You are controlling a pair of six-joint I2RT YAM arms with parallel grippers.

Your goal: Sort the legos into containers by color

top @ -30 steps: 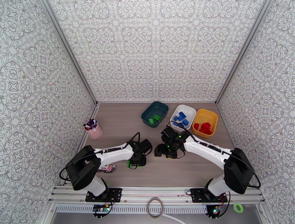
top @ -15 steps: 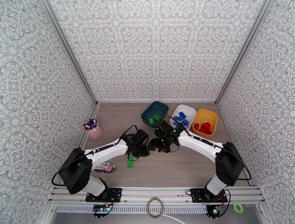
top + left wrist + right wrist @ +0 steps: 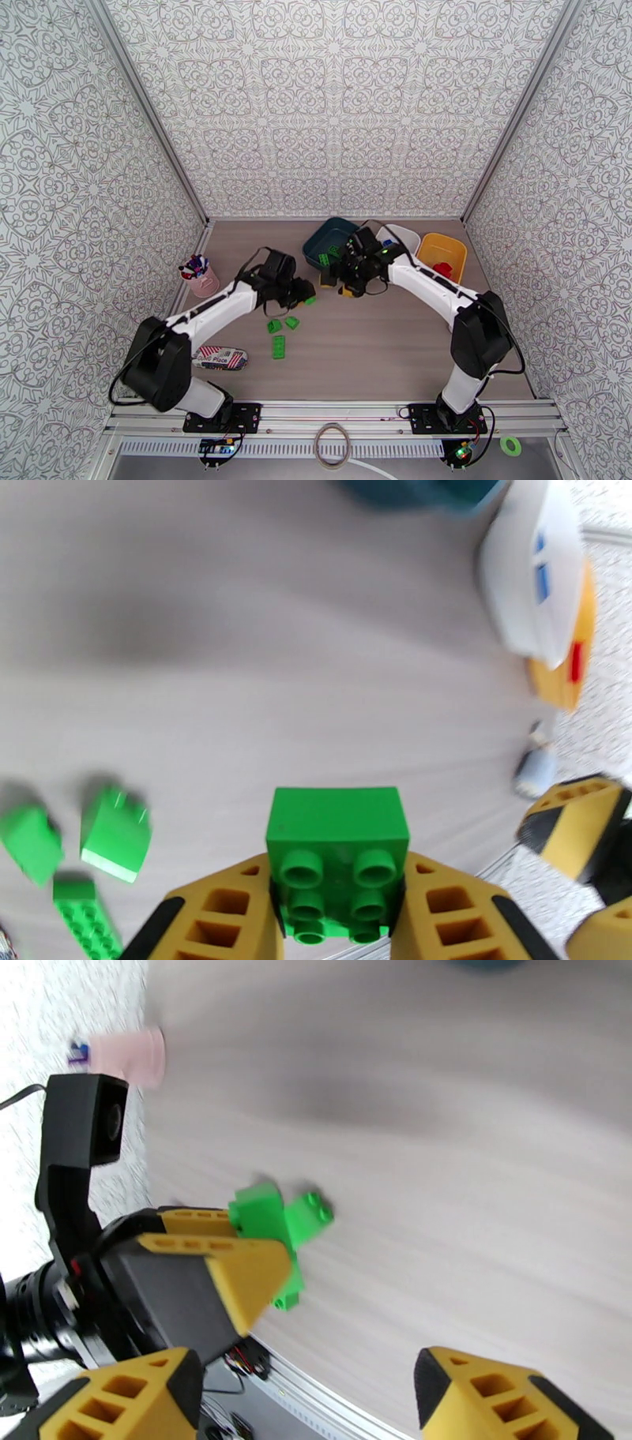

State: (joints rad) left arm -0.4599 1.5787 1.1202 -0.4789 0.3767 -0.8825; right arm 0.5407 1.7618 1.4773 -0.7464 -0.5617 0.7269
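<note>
Left claw (image 3: pixel 340 879): closed on a green brick (image 3: pixel 338 827), held over bare desk (image 3: pixel 237 661). Right claw (image 3: pixel 308 1366): jaws apart, nothing between them, just beside the left claw and at the near edge of the teal bin (image 3: pixel 325 234). Three loose green bricks (image 3: pixel 278 346) lie on the desk near the left claw. White bin (image 3: pixel 404 234) holds blue bricks (image 3: pixel 543 581); yellow bin (image 3: pixel 450 245) holds red bricks (image 3: pixel 442 270)

My right arm hides most of the white bin (image 3: pixel 405 234). At one o'clock in my left wrist view, the teal bin (image 3: pixel 419 489) is blurred and cut off.
</note>
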